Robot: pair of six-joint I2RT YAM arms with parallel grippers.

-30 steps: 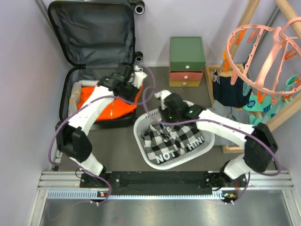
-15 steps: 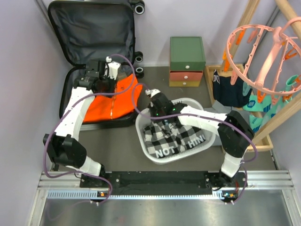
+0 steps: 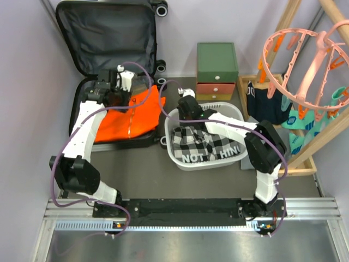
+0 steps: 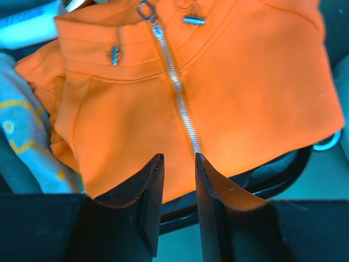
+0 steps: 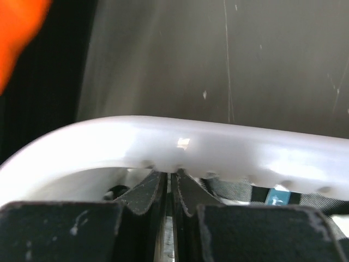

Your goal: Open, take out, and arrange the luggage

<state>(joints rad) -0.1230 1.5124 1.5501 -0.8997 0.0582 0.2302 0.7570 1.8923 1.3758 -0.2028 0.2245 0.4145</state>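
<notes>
While the luggage (image 3: 103, 33) lies open at the far left of the surface (image 3: 142, 169), lid raised toward the back wall, an orange jacket (image 4: 245, 98) lies in its lower half. Left gripper (image 4: 179, 164): above the jacket's zip, jaws slightly spread, nothing between them. Right gripper (image 5: 170, 177): jaws nearly pressed together, holding nothing, tips against the inside of the white basket's rim. Basket: just beside the luggage, holding a checked shirt (image 3: 207, 144).
</notes>
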